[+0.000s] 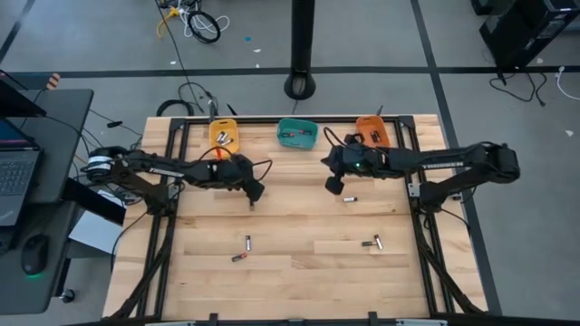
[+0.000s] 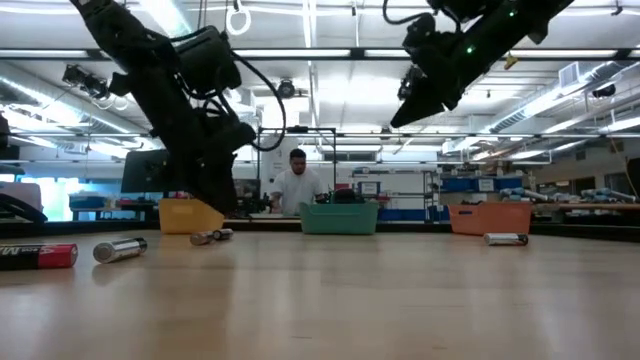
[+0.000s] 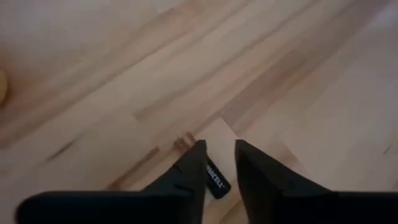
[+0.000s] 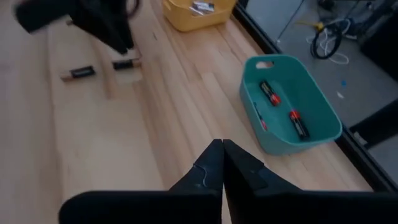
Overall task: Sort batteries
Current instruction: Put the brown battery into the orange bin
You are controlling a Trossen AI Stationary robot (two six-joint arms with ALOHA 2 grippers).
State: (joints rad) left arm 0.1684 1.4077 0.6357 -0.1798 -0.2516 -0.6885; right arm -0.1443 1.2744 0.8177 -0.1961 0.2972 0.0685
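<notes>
Left gripper (image 3: 219, 163), fingers parted, hovers above a battery (image 3: 215, 180) at high-view centre-left, needing to go lower before closing; right gripper (image 4: 222, 163) clenched empty.

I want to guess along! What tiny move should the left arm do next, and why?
Probably lower a bit more while opening its fingers wider. The left gripper is still above the table with a black battery lying below its open fingers, so it should get lower before a squeeze. The right gripper is shut and empty, up in the air.

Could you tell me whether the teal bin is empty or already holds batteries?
Not empty: the teal bin holds at least two red-tipped batteries lying on its floor.
</notes>
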